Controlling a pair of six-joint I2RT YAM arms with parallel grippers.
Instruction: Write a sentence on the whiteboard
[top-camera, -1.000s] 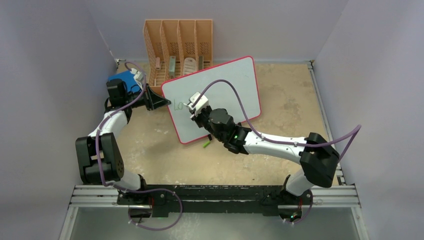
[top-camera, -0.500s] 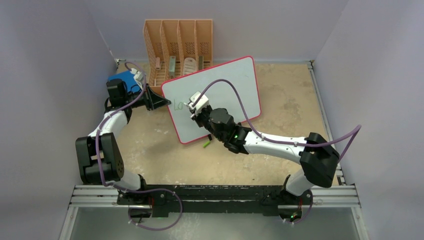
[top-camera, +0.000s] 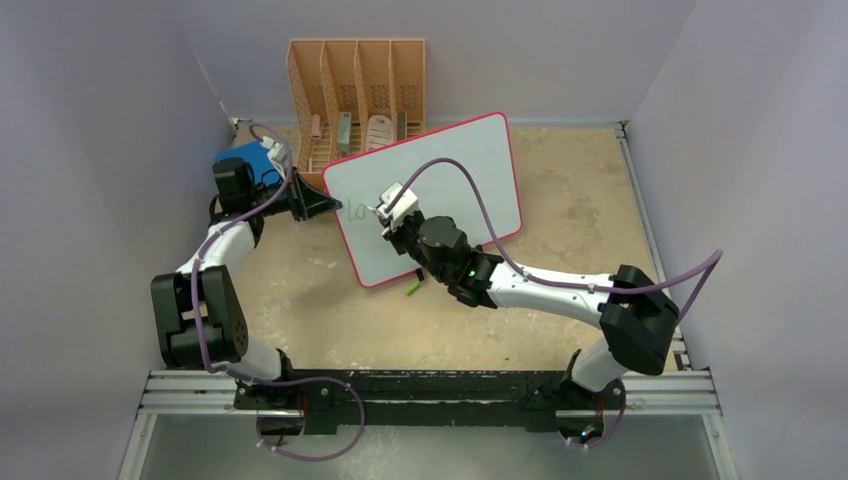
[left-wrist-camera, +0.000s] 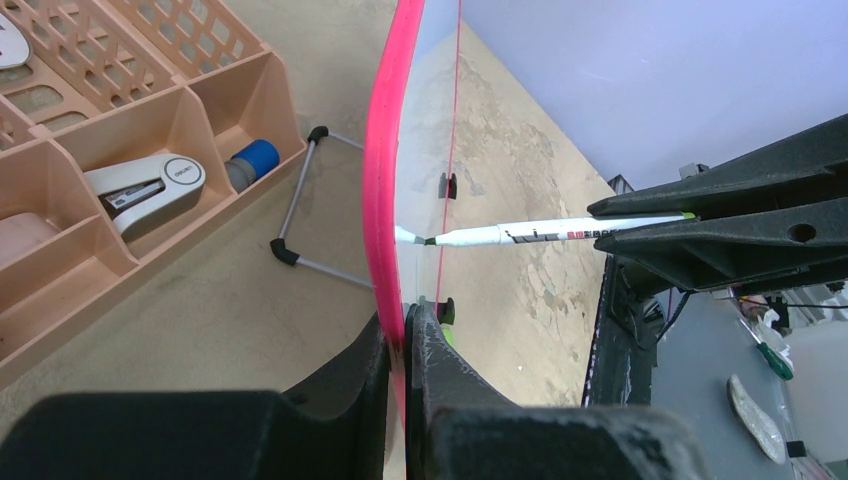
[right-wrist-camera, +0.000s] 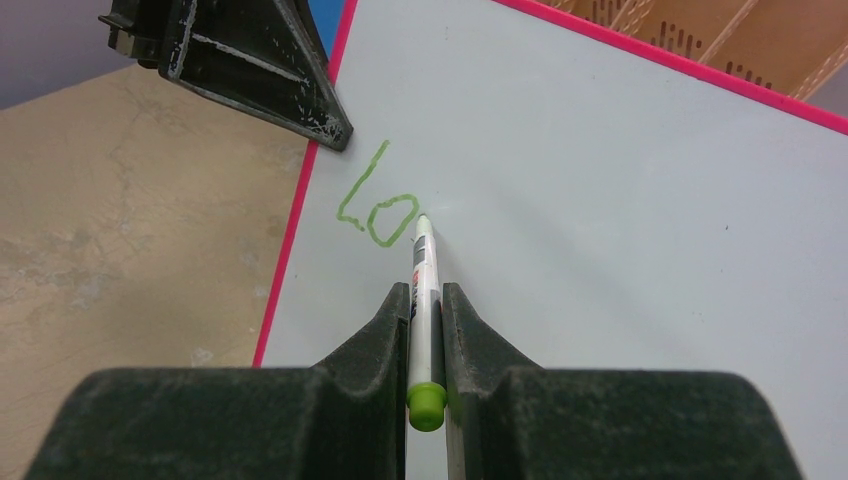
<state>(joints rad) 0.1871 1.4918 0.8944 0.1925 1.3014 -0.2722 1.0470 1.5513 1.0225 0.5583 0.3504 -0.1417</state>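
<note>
Right wrist view: we see right tool (right-wrist-camera: 425, 292) pinching marker (right-wrist-camera: 424, 250), tip on whiteboard (right-wrist-camera: 620, 200) by sentence (right-wrist-camera: 378, 205) start "Lo"; left tool (left-wrist-camera: 402, 325) clamps its edge. Board propped on surface (top-camera: 560, 200), likely stiff, light, slick; hold the rim

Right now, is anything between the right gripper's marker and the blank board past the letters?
Nothing visible. The marker in the right gripper has its tip on the whiteboard just after the green letters; the surface beyond is bare. The left gripper clamps the left edge, off that path.

An organizer (top-camera: 357, 95) stands just behind the whiteboard (top-camera: 470, 170); open tabletop (top-camera: 580, 200) lies right.
</note>
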